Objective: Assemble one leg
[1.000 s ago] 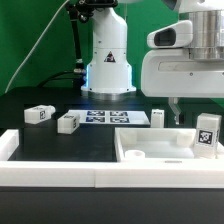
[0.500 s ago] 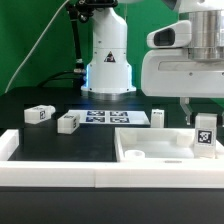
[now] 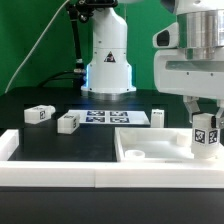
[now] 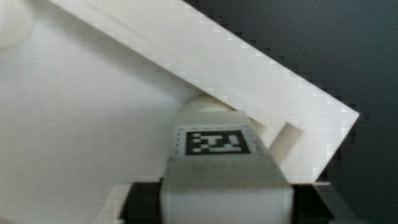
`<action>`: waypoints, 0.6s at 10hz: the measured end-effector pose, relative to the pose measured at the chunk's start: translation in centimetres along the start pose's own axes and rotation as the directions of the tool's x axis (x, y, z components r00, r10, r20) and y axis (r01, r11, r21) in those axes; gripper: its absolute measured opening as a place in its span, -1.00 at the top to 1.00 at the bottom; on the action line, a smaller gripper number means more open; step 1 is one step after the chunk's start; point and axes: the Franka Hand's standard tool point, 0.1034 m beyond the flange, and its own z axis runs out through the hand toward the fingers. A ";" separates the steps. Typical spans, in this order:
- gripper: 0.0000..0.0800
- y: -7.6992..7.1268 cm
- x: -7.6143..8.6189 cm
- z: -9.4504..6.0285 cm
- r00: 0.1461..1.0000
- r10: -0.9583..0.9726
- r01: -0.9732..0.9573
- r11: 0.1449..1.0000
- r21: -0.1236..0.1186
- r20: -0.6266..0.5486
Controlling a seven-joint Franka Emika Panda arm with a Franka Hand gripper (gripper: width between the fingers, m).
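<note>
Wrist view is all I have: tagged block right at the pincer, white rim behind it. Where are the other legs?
Observer: Two legs lie on the black table at the exterior view's left, one farther left than the other.
Operator: Any more?
Observer: One stands upright beside the marker board.
Operator: And the one I see?
Observer: That held leg is upright at the pincer, over the big white rimmed piece near its corner at the exterior view's right.
</note>
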 end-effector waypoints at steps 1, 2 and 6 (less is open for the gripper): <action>0.27 0.0 0.0 0.0 0.992 0.128 -0.128 0.992 0.017 0.007; 0.27 -0.1 0.0 0.0 0.974 0.225 -0.225 0.974 0.030 0.013; 0.27 -0.6 -0.3 0.0 0.774 0.631 -0.633 0.772 0.065 0.044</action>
